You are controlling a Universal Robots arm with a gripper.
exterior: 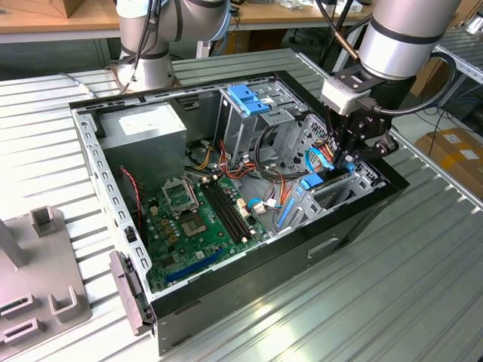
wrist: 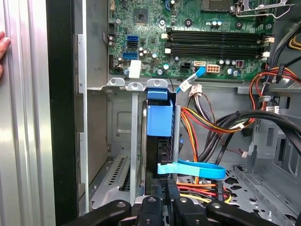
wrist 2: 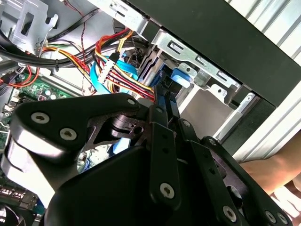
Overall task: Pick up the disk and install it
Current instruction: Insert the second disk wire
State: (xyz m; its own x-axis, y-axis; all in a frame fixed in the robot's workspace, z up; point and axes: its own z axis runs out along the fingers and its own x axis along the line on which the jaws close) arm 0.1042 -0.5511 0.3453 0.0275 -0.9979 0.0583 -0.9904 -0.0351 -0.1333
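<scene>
One open computer case lies on its side on a ribbed metal table, and everything here is placed against that case. The gripper reaches down into the case's drive bay at the corner toward the exterior view's right. In the first wrist view, the disk stands on edge in that bay, its blue carrier end facing the camera, slotted between the grey bay rails just inside the case's black wall. The gripper's black fingers sit close together against the disk's near edge in the first wrist view; whether they grip it I cannot tell. A flat blue cable crosses just beside the disk, with red and yellow wires bundled next to it. The green motherboard covers part of the case floor, and a grey power-supply box fills the case's far corner. A person's fingertip rests outside the case wall.
</scene>
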